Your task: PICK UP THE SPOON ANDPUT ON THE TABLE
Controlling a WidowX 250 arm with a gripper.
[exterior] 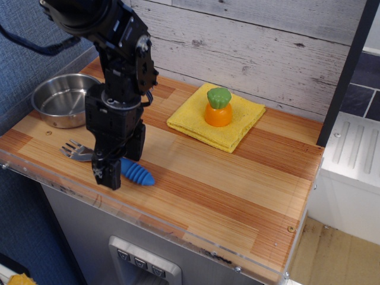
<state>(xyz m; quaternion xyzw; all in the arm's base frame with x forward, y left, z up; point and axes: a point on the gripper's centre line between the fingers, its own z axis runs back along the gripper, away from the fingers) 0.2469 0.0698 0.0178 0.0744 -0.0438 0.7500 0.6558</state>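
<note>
The spoon lies flat on the table [237,184] near its front left edge. Its blue ribbed handle [137,174] points right and its grey pronged head [76,150] points left, in front of the pan. My black gripper [122,165] points down over the spoon's middle. One finger [110,176] stands in front of the spoon and the other behind it. The jaws look open around the spoon, not squeezing it. The part of the spoon between the fingers is hidden.
A steel pan [62,99] stands at the back left. A yellow cloth [237,122] with an orange and green toy carrot [218,107] on it lies at the back middle. A clear plastic edge [154,222] runs along the table's front. A white wall stands behind.
</note>
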